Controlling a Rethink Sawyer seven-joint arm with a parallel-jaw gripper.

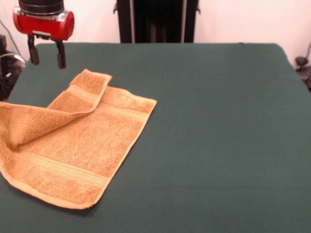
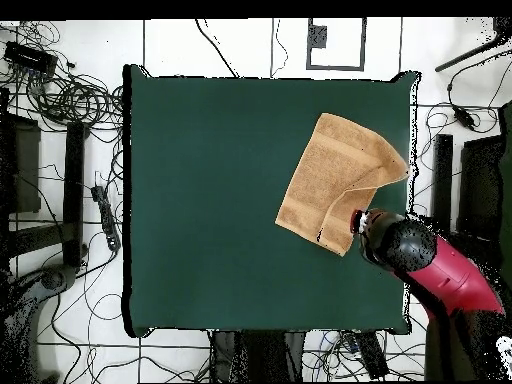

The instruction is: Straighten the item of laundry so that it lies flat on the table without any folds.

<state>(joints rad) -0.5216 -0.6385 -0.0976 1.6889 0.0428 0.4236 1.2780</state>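
The item of laundry (image 1: 77,145), a golden-orange terry towel with paler woven bands, lies at the left of the table (image 1: 214,126) in the front view. One corner is folded over onto the towel's upper part, forming a raised flap (image 1: 73,99). My gripper (image 1: 46,58) hangs above the table's far left corner, beyond the folded flap and clear of the cloth. Its two dark fingers (image 1: 61,59) stand apart, open, with nothing between them. From overhead the towel (image 2: 335,180) sits at the table's right side, and the red arm head (image 2: 400,245) hovers just to the right of its lower corner.
The dark green table (image 2: 220,200) stretches wide beside the towel. Cables (image 2: 70,95) and dark equipment surround the table on the white floor. A black stand (image 1: 155,19) rises behind the far edge.
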